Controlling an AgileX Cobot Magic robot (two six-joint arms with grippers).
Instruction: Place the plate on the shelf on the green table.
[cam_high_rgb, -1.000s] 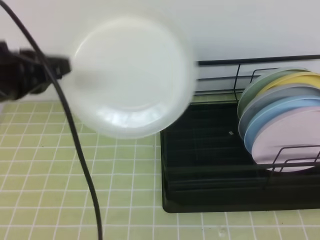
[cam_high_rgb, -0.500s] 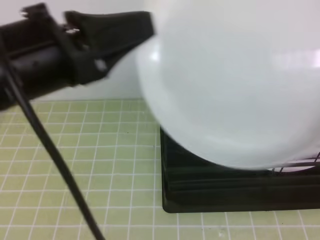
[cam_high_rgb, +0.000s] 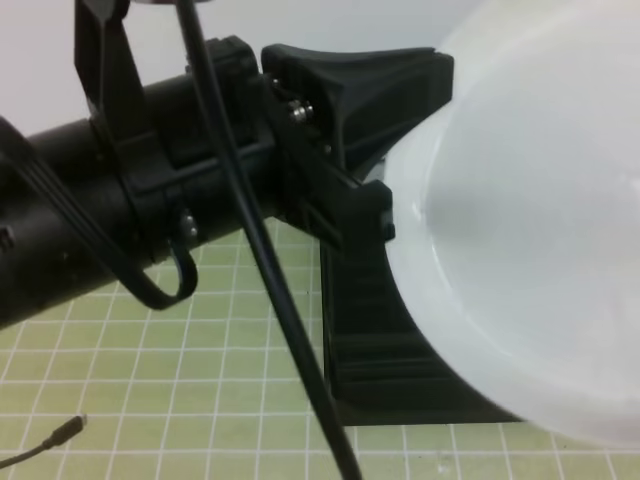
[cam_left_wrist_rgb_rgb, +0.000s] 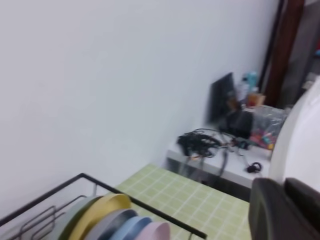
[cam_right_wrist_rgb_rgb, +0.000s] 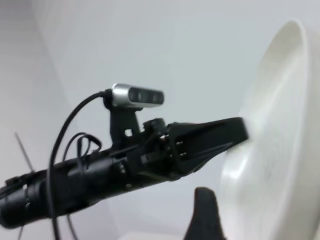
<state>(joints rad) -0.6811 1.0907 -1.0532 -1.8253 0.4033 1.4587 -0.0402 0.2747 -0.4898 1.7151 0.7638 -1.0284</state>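
Note:
The white plate (cam_high_rgb: 530, 230) fills the right of the exterior high view, held high and close to the camera. My left gripper (cam_high_rgb: 415, 140) is shut on its left rim. The plate hides most of the shelf; only the left part of its black ribbed tray base (cam_high_rgb: 365, 340) shows on the green table (cam_high_rgb: 150, 390). In the left wrist view the plate's edge (cam_left_wrist_rgb_rgb: 300, 145) is at the right, and the shelf's rod frame (cam_left_wrist_rgb_rgb: 80, 179) is at the lower left. In the right wrist view the left gripper (cam_right_wrist_rgb_rgb: 239, 134) pinches the plate (cam_right_wrist_rgb_rgb: 272, 150), seen nearly edge-on. One black right fingertip (cam_right_wrist_rgb_rgb: 202, 212) shows below.
Coloured plates (cam_left_wrist_rgb_rgb: 117, 220) stand in the shelf in the left wrist view. The left arm's black cable (cam_high_rgb: 265, 270) hangs across the middle. A thin cable end (cam_high_rgb: 60, 432) lies on the tiles at the lower left. A cluttered white desk (cam_left_wrist_rgb_rgb: 225, 150) stands beyond the table.
My left arm has carried the plate rightward and closer to the camera. The plate now covers the shelf and the coloured plates that showed a second ago.

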